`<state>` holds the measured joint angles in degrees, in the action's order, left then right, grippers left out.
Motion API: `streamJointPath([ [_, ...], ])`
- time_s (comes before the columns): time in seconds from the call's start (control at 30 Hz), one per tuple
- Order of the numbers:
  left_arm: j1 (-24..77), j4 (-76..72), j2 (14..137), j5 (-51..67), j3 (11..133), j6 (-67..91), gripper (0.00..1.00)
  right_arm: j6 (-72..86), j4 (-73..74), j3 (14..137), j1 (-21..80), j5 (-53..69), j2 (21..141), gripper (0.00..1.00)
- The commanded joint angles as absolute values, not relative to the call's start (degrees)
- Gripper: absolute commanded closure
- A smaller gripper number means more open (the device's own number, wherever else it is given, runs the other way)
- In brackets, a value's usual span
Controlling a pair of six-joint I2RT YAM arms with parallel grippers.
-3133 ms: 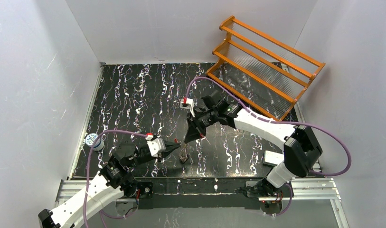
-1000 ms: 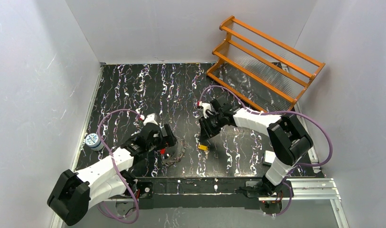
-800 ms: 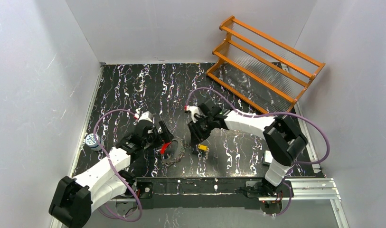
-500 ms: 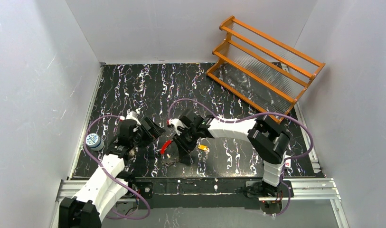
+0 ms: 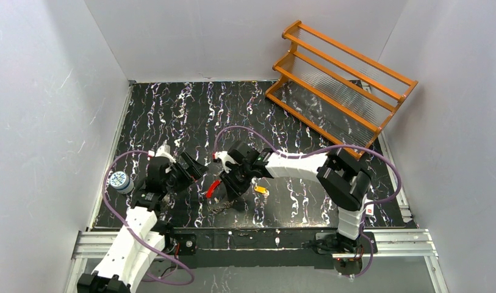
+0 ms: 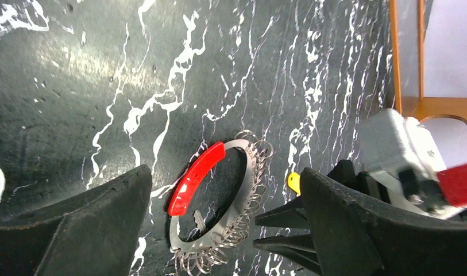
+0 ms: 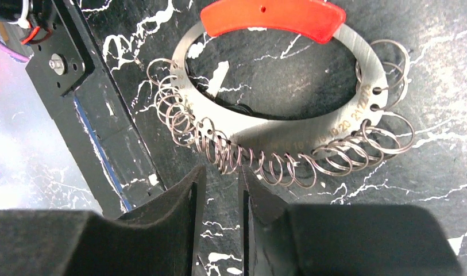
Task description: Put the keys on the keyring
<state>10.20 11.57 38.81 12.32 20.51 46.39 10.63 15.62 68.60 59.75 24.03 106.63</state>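
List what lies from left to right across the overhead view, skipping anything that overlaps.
small bottle → left gripper → keyring → gold key → orange rack

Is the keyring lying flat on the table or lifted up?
Lying flat. In the right wrist view the keyring rests whole on the table, with the right tool low beside its small rings, its tips slightly apart.

Your desk point(image 5: 172, 110) is black with white veining. Flat on it you have the keyring point(image 7: 311, 133) (red section on its far-left side), a silvery key point(image 7: 218, 77) inside the loop, a yellow-headed key point(image 5: 261, 190) nearby, an orange rack point(image 5: 340, 85) at the far right corner, and a small blue-white round thing point(image 5: 118, 180) at the left edge.
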Motion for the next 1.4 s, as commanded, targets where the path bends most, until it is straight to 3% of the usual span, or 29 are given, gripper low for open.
streamJointPath([
  [0.0,9.84,16.78,34.13,8.30,25.03,40.86,0.02,11.33,14.98,71.43,60.57,22.23,108.40,0.65],
  [0.17,9.84,17.66,29.05,4.45,24.95,40.59,0.02,9.94,17.57,73.37,61.17,19.83,111.87,0.67],
  [0.43,9.84,17.80,26.54,3.71,24.39,40.95,0.01,7.13,20.48,75.67,61.05,14.94,114.25,0.88],
  [0.57,9.84,17.82,27.25,4.16,24.52,40.79,0.02,6.39,20.78,75.67,59.56,13.86,114.13,0.90],
  [0.8,9.84,17.80,31.05,6.34,24.43,41.90,0.02,3.37,22.11,76.74,57.65,12.20,111.15,0.83],
  [1.0,9.84,17.75,35.00,8.64,23.99,43.75,0.02,3.69,20.13,75.22,57.63,16.37,105.68,0.67],
  [1.17,9.84,16.45,36.96,12.79,21.44,47.48,0.08,5.80,18.44,73.93,57.41,20.15,103.13,0.62],
  [1.37,9.84,10.09,35.43,18.57,14.24,55.25,0.23,8.84,17.31,73.48,57.31,25.63,103.43,0.62],
])
